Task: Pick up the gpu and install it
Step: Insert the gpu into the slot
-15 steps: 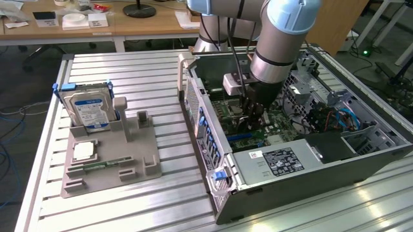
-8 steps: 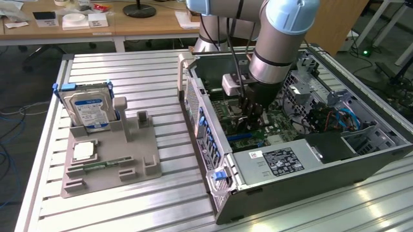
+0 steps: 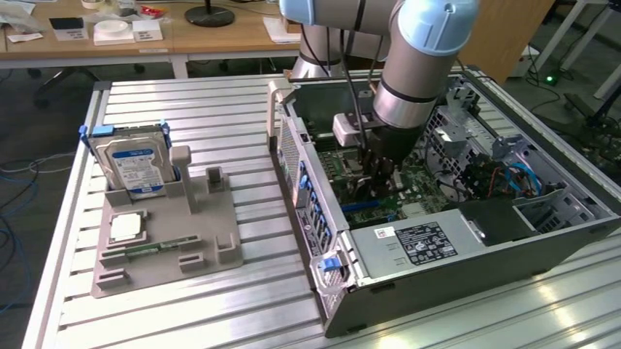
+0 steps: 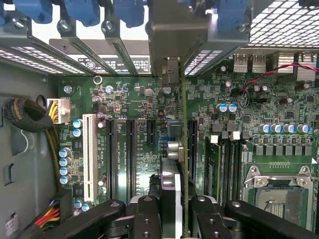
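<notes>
Hand (image 4: pixel 174 215): narrow, clamped on gpu (image 4: pixel 171 181), card edge-on btwn fingers.
PC case (image 3: pixel 456 273): open on tabletop (image 3: pixel 194 109), arm inside.
Mobo (image 4: pixel 134 99): gpu upright at its slots, bracket toward rear openings.
Progress: pick-up done, card at slot; seated? can't tell. Not released.

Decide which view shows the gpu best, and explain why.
The wrist view: the gpu is held edge-on in the gripper, over the motherboard. The exterior view shows little of it, hidden behind the arm inside the case.
</notes>
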